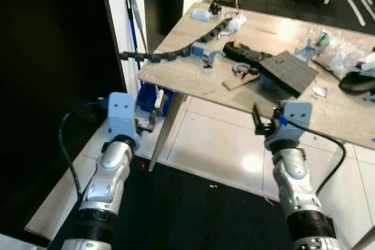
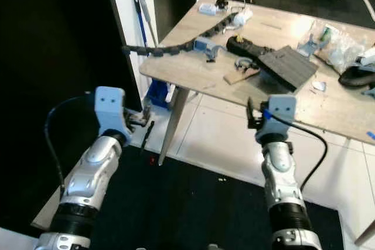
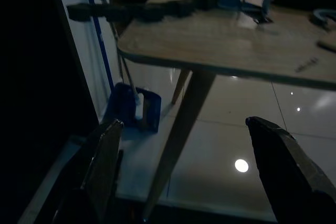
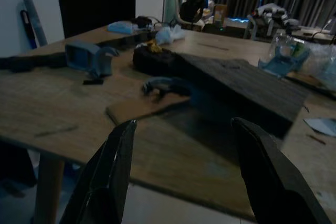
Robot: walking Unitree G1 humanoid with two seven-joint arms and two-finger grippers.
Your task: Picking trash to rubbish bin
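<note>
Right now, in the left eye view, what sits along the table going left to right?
Black cable chain → grey-blue bracket → small cardboard piece → dark slab → clear plastic bags.

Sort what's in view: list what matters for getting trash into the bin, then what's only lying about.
Job-related:
- left end effector, open, near the table's corner
- right end effector, open, facing the tabletop
- crumpled clear plastic, likely trash

Lying about:
- black cable chain
- dark slatted board
- blue dustpan under the wooden table
</note>
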